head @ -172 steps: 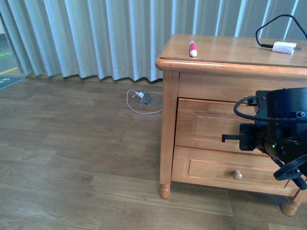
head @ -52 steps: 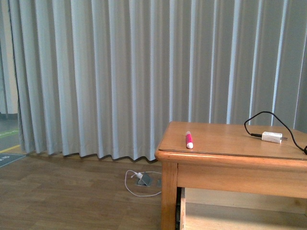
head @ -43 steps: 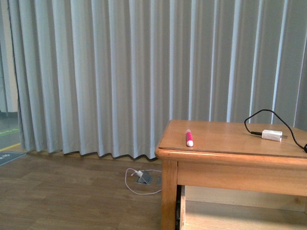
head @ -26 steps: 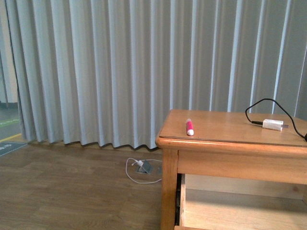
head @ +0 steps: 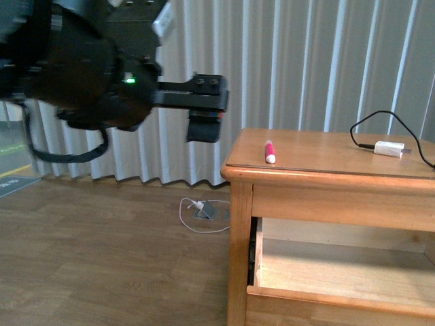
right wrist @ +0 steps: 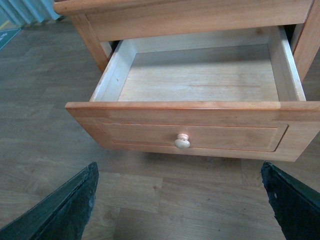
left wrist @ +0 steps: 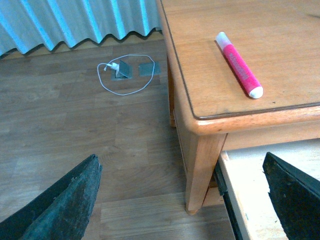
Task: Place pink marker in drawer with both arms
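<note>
- The honey-coloured wooden dresser (head: 326, 204) stands before grey curtains; its tabletop (head: 319, 163) carries the small things.
- The dresser's upper wide drawer (right wrist: 150, 132) with a round wooden knob (right wrist: 182, 142) stands pulled out, its inside bare.
- The bulky black left arm (head: 88, 68) hangs beside the dresser, higher than its top.
- The left pincer (left wrist: 185, 200) is released, fingers wide, above the dresser's near corner.
- The right pincer (right wrist: 182, 207) is released too, facing the drawer front.
- A white plug with black cable (head: 389, 149) lies on the dresser's far side.
- The stubby magenta-pink marker (left wrist: 239, 65) lies on the dresser top near its front edge, untouched.
</note>
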{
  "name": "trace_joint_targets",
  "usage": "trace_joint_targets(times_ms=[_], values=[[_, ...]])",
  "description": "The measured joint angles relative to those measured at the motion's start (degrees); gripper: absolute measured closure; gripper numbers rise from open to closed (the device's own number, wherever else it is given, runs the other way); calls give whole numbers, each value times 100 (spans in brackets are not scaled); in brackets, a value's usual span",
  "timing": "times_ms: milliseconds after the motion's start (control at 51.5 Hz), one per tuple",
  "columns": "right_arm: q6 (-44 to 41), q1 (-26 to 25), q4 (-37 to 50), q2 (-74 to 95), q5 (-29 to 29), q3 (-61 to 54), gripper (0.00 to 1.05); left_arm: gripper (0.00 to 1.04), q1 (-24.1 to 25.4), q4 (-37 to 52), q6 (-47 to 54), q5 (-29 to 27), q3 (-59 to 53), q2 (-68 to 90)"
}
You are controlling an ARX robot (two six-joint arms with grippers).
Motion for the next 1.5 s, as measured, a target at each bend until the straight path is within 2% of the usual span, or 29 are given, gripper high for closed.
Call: trace_joint_targets(times_ms=[155,680,913,1379,1437,1495], values=[[0,0,0,0,0,0,8,6,-273,-507,-28,-186,1587,1373],[0,-2,0,0,0,0,8,6,-455,-2782,-649,-389,6310,4428],[0,-2,0,0,0,0,8,7,-514,-3508,-339,-494,7377,4962],[0,-2,0,0,0,0,8,80,-444,-3292,-273,-468,6891,4745],[0,-2,0,0,0,0,8,87,-417,-3171,-267,-428,6701,4642],[0,-2,0,0,0,0,8,90,-393,-2938,-221,-286,6402,4485]])
